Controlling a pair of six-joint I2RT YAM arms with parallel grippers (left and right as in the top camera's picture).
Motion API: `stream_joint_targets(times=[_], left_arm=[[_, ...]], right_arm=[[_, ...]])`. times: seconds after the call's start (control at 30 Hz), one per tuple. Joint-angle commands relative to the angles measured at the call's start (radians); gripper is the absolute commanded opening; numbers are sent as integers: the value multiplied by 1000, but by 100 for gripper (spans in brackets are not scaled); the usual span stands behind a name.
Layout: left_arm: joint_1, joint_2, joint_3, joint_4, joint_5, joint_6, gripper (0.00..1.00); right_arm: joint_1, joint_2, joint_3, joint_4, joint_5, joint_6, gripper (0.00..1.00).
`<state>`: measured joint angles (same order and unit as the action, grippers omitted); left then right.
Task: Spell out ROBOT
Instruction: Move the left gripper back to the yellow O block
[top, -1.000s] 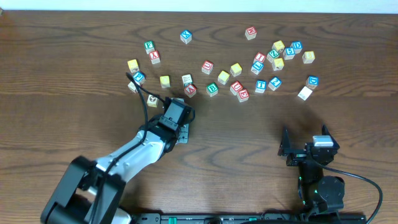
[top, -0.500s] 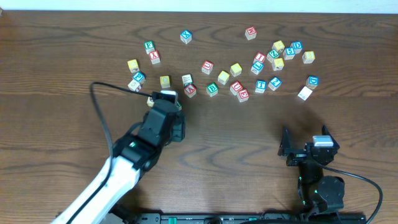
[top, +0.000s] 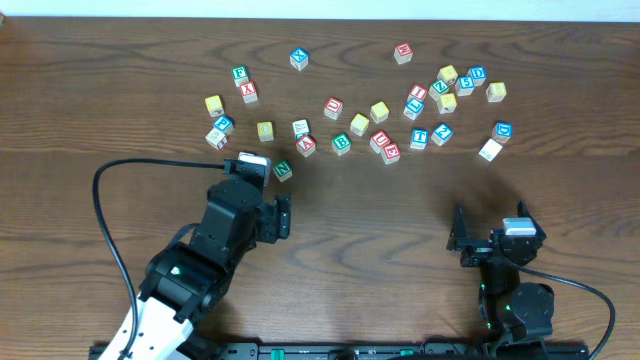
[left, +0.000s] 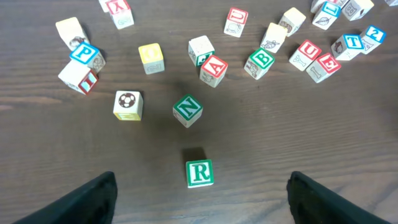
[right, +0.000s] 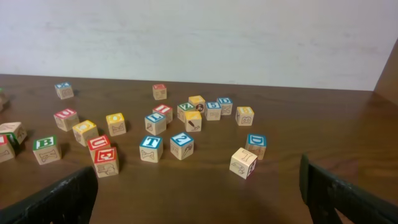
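A green R block (left: 199, 173) lies alone on the table, apart from the others. My left gripper (left: 199, 202) is open and empty, held above and just behind it. In the overhead view the left gripper (top: 265, 208) hides the R block. A green N block (left: 187, 109) sits just beyond it and also shows in the overhead view (top: 283, 171). Further back are a green B block (left: 260, 60), a blue T block (left: 352, 42) and a yellow block (left: 151, 58). My right gripper (right: 199, 199) is open and empty, resting at the front right (top: 490, 242).
Several loose letter blocks are scattered across the far half of the table (top: 400, 210), from a P block (left: 85, 53) at the left to a cluster at the right (top: 447, 88). A red A block (left: 213, 68) stands behind the N block.
My left arm has risen from low over the table and drawn back toward me. The N block, covered half a second ago, now shows. The right arm has not moved.
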<state>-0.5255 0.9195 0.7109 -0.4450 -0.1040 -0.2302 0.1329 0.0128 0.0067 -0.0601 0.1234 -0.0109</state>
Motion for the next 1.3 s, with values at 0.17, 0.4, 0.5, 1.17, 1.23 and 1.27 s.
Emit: stream_joint_targets(times=[0.17, 0.4, 0.5, 1.17, 1.23, 1.27], left_arm=[[13, 148, 147, 11, -6, 16, 91], [86, 368, 403, -53, -6, 17, 92], [127, 486, 531, -118, -6, 16, 92], [275, 1016, 867, -314, 119, -39, 93], [272, 1050, 866, -314, 120, -38, 93], [270, 1067, 866, -314, 120, -36, 93]], right_arm=[[-8, 0, -1, -4, -2, 10, 99], [-8, 0, -1, -3, -2, 10, 99], [-8, 0, -1, -3, -2, 10, 99], [-8, 0, -1, -3, -2, 10, 99], [-8, 0, -1, -3, -2, 10, 99], [-8, 0, -1, -4, -2, 10, 99]])
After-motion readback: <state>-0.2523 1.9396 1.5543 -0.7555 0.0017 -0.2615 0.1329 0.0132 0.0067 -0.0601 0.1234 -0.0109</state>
